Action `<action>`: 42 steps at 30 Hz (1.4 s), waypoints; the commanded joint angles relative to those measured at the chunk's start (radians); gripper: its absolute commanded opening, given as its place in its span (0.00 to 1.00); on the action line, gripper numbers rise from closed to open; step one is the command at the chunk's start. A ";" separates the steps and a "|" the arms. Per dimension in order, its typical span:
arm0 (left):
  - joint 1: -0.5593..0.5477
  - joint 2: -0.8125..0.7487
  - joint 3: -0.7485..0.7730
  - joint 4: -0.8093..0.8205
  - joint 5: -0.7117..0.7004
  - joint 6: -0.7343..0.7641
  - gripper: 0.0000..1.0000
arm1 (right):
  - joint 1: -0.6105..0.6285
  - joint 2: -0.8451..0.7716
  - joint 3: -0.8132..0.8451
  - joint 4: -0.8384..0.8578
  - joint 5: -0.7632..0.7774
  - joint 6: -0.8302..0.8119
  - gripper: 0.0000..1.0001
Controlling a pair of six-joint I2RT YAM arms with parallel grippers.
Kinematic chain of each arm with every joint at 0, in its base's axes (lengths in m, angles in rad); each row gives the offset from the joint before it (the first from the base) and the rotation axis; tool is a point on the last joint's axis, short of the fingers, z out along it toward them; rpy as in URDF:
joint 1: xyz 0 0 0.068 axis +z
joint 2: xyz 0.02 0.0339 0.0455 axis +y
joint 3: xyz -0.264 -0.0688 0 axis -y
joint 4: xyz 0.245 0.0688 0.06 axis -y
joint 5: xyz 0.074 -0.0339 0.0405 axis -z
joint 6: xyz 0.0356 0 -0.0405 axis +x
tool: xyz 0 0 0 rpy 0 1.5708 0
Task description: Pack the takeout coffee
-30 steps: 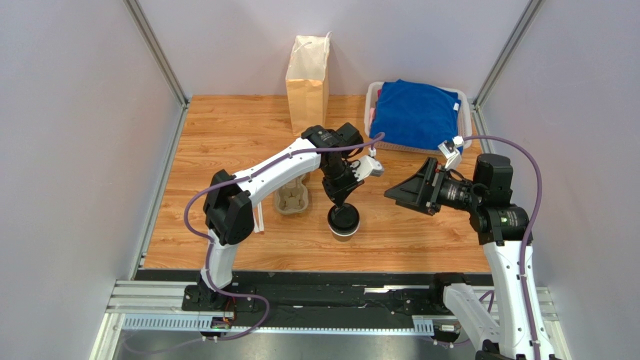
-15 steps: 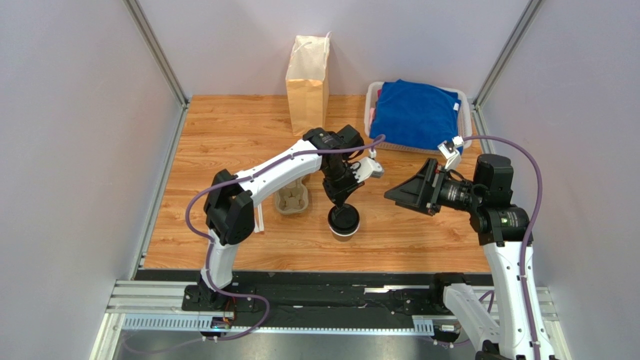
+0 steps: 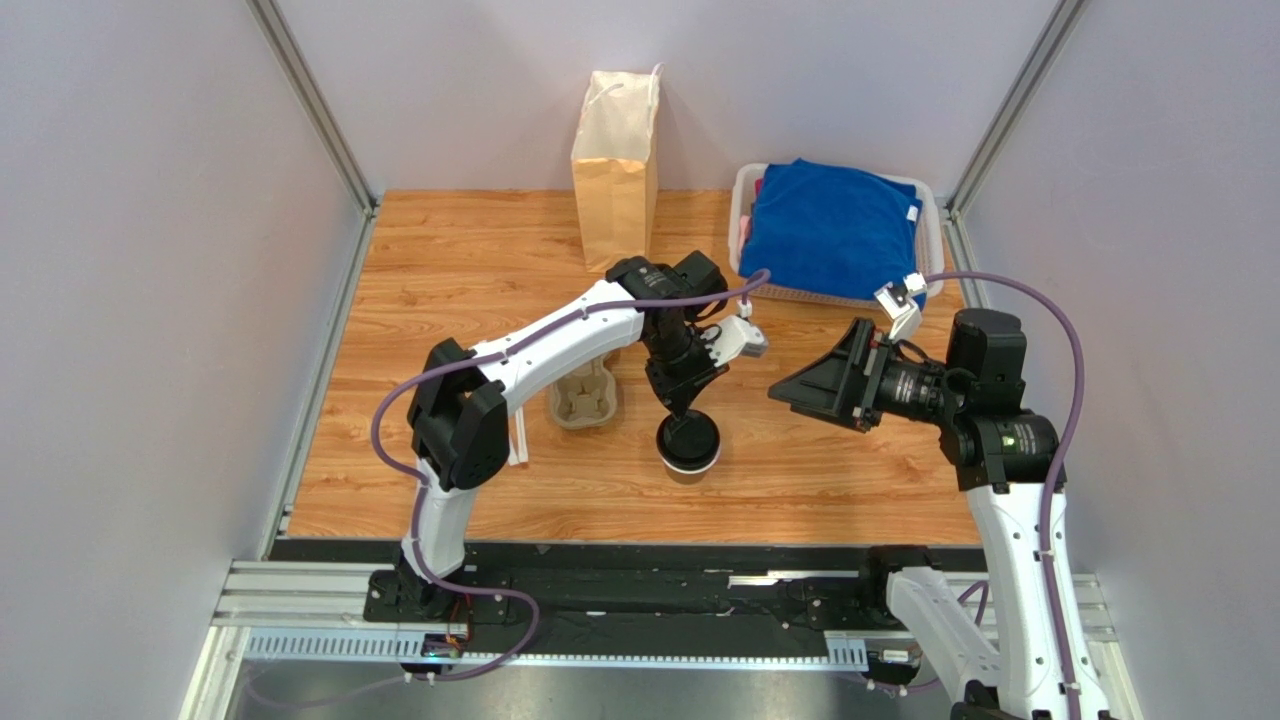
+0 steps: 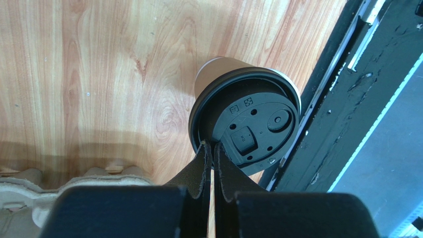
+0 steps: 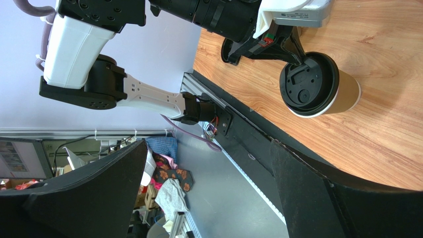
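From above, the takeout coffee (image 3: 688, 446) stands upright on the wooden table (image 3: 451, 270), towards the near edge and just right of a cardboard cup carrier (image 3: 583, 398). The left hand (image 3: 684, 405) points down at the coffee's black lid from the far side. The right hand (image 3: 819, 387) hangs above the table to the right of the cup, apart from it. A brown paper bag (image 3: 616, 150) stands at the far edge, with a bin holding a blue cloth (image 3: 834, 225) to its right.

In the left wrist view, the left hand (image 4: 211, 153) has its fingers pressed together, leaving only a thin slit, and their tips meet the rim of the lid of the takeout coffee (image 4: 246, 129). A corner of the cup carrier (image 4: 20, 191) shows at lower left.

In the right wrist view, the right hand (image 5: 208, 148) is spread wide and holds nothing; its dark fingers (image 5: 89, 198) frame the picture. Beyond them, the takeout coffee (image 5: 317, 84) sits on the table (image 5: 387, 124) with the left hand (image 5: 295, 57) at the lid's edge
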 commanded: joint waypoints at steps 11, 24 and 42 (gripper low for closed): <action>-0.009 -0.023 0.011 -0.004 0.054 -0.019 0.01 | -0.004 -0.018 -0.013 -0.003 -0.034 -0.016 1.00; -0.009 -0.016 -0.031 0.004 0.026 -0.006 0.03 | -0.004 -0.013 -0.022 -0.003 -0.030 -0.020 1.00; -0.008 -0.106 0.034 -0.031 0.045 0.002 0.74 | -0.004 0.007 0.074 -0.077 0.027 -0.141 1.00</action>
